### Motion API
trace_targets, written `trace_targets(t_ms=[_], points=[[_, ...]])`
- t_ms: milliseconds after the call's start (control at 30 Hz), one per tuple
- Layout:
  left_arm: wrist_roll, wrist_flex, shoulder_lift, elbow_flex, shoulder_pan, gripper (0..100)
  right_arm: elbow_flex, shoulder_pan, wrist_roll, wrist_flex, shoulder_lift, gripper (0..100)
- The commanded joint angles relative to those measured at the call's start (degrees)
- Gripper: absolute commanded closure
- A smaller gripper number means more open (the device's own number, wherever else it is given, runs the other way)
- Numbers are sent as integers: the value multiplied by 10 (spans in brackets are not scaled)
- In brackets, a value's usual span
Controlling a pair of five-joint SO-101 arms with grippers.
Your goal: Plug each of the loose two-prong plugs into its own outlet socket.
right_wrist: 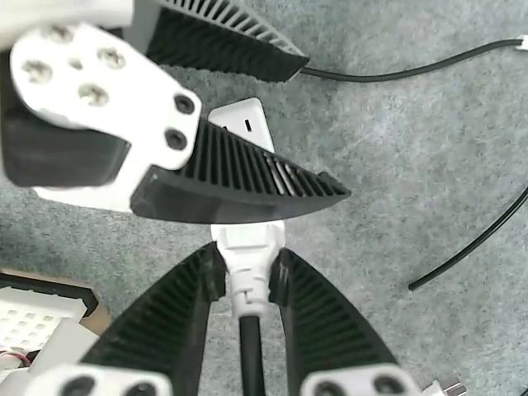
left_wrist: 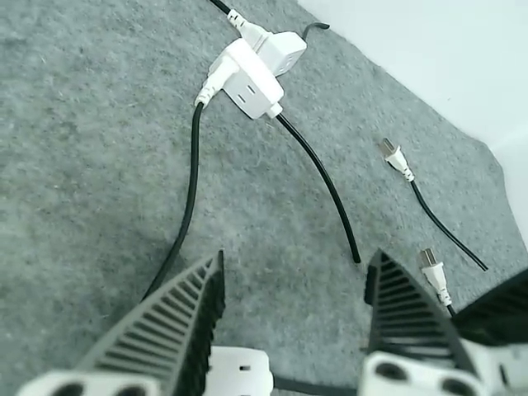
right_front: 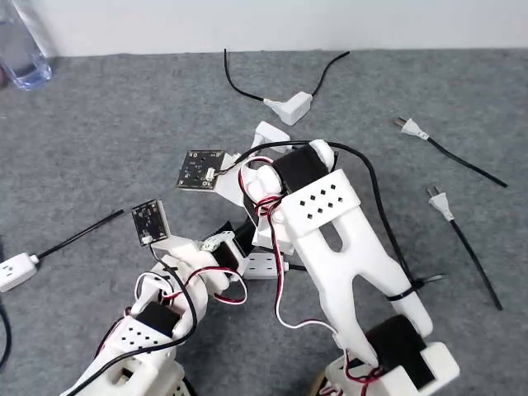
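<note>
Grey, fuzzy felt covers the tabletop [right_front: 99,148], which meets a plain white wall [right_front: 247,25]. On it the right end effector [right_wrist: 247,254], with two black ribbed wedge fingers [right_wrist: 165,330], is clamped on a white moulded plug [right_wrist: 249,276]. The plug's round black cord [right_wrist: 250,355] trails back between the fingers. The plug's nose points at a white boxy outlet [right_wrist: 246,124] with a slotted face. Part of the outlet is hidden under a finger of the left end effector [left_wrist: 299,260]. That one's fingers stand wide apart with nothing gripped. On the right of the tabletop lie two plugs on thin black cords, prongs bare and well apart from any outlet: the far plug [right_front: 410,127] and the near plug [right_front: 438,200]. A wedge-shaped white outlet block [right_front: 290,107] sits near the wall, and a flat outlet [right_front: 16,272] lies at the left edge.
</note>
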Motion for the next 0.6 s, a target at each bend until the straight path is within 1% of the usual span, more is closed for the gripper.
trace_targets(t_ms=[0,67,133,233,400,567], points=[[-1,-3,1,1,2,739,-44,-6,-4,6,-28,991],[-1,-3,1,-1,-11,739,-41,-6,-3,6,-25,991],[-1,-19,1,-6,-49,739,-34,-6,5,7,-25,991],[-1,-65,1,-1,-137,739,-15,-6,12,4,-25,991],[-2,-120,1,50,-255,739,30,-9,14,-44,-24,991],[-2,-96,1,53,-370,739,100,-19,33,-108,0,991]])
